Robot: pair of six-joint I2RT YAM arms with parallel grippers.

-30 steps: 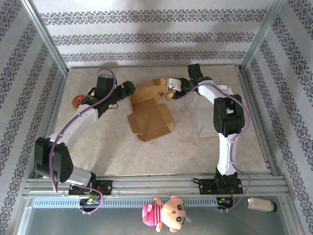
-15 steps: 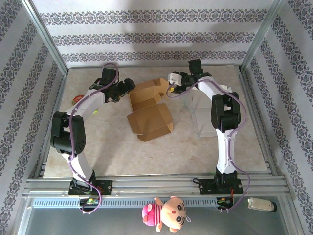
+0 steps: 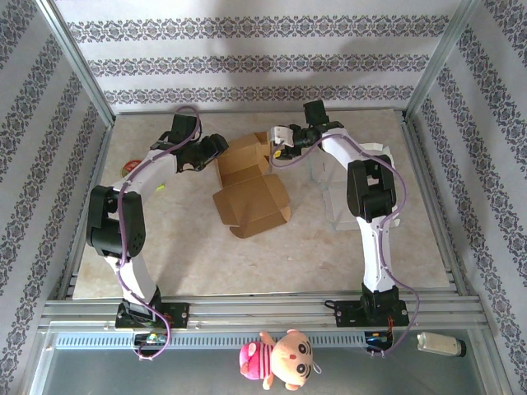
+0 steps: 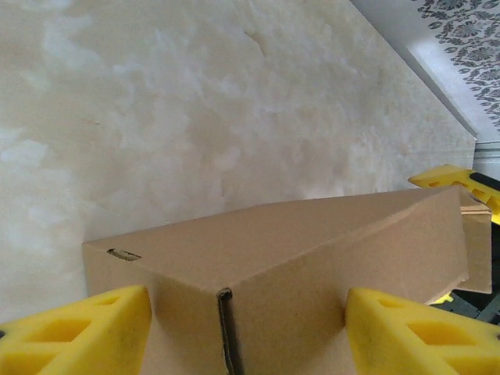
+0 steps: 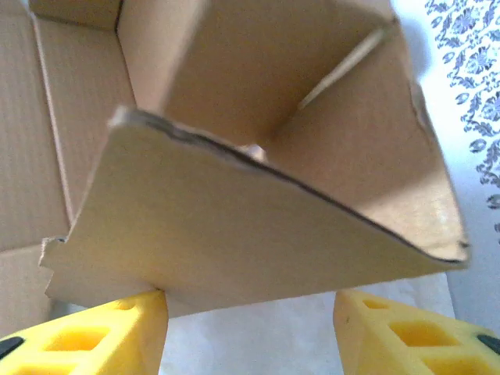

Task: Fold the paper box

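Marble-look beige table (image 3: pixel 346 255) first, since it takes up most of the overhead view. The brown cardboard box (image 3: pixel 251 185) sits on it a bit left of centre, toward the back. It's only half done: the rear part is standing up while a flat open panel lies spread toward the arms.

Off to its right is a clear plastic container (image 3: pixel 350 193), just beside the right arm.

The left gripper (image 3: pixel 216 148) is at the box's back left side. In the left wrist view its yellow fingers (image 4: pixel 86 332) sit wide apart with a box corner (image 4: pixel 297 266) between them, and honestly I can't tell if it's pinching or just straddling.

The right gripper (image 3: pixel 276 141) is at the back right corner. In its own wrist view it (image 5: pixel 250 301) has the jaws apart, with a raised flap (image 5: pixel 234 234) across the gap.
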